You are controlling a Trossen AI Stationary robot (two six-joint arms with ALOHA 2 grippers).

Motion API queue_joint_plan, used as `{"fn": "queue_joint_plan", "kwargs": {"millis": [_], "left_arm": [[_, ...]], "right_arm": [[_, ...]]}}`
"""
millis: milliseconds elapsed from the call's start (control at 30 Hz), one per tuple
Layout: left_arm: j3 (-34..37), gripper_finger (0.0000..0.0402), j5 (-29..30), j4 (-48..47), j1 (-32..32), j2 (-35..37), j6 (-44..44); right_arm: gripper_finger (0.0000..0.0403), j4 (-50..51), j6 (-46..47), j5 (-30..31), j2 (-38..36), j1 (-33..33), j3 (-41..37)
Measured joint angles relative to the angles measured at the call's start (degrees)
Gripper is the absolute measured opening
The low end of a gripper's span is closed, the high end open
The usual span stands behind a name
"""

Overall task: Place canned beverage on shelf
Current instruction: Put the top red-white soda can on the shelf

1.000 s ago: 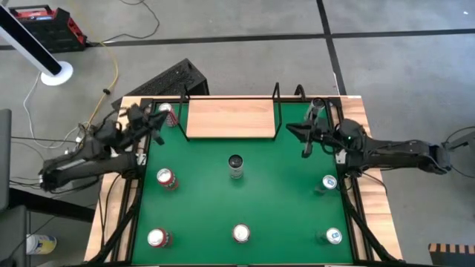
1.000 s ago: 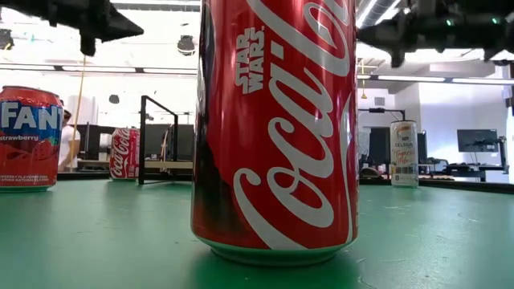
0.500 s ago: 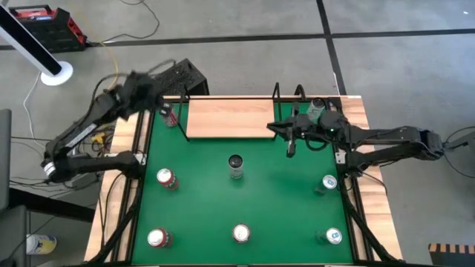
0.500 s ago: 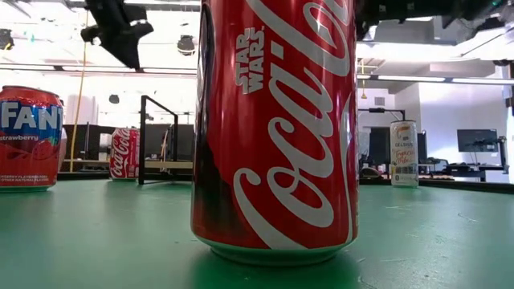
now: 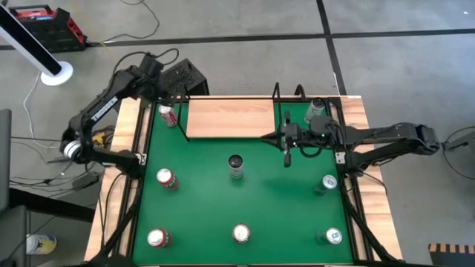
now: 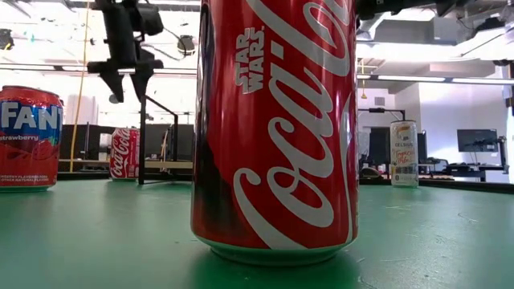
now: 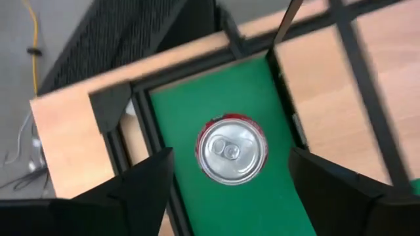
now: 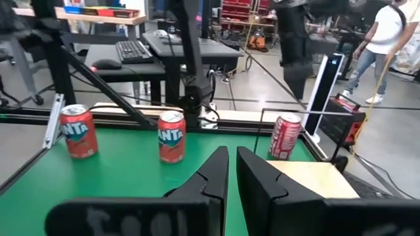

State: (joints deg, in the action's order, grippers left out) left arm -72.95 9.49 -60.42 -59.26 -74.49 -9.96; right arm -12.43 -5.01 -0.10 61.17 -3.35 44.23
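hovering open above the red can, your left pincer needed a centred descent; that can stood on the tabletop just beside the shelf. right pincer was closed, empty.

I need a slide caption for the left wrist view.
Open left end effector poised above a red can beside the shelf.
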Motion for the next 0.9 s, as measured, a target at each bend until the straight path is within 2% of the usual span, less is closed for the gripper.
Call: {"fn": "queue_joint_plan", "kwargs": {"millis": [333,900], "left_arm": [[0.0,0.0300,-2.7,-0.8,-0.8,-8.3,0.9],[0.0,0.0301,-1.8,-2.9,-1.9,-14.4,9.4]], "right_arm": [[0.0058,0.0,0.0,0.0,0.0,0.4,0.0],[0.0058,0.0,-0.2,0.0,0.0,0.2,0.0]]}}
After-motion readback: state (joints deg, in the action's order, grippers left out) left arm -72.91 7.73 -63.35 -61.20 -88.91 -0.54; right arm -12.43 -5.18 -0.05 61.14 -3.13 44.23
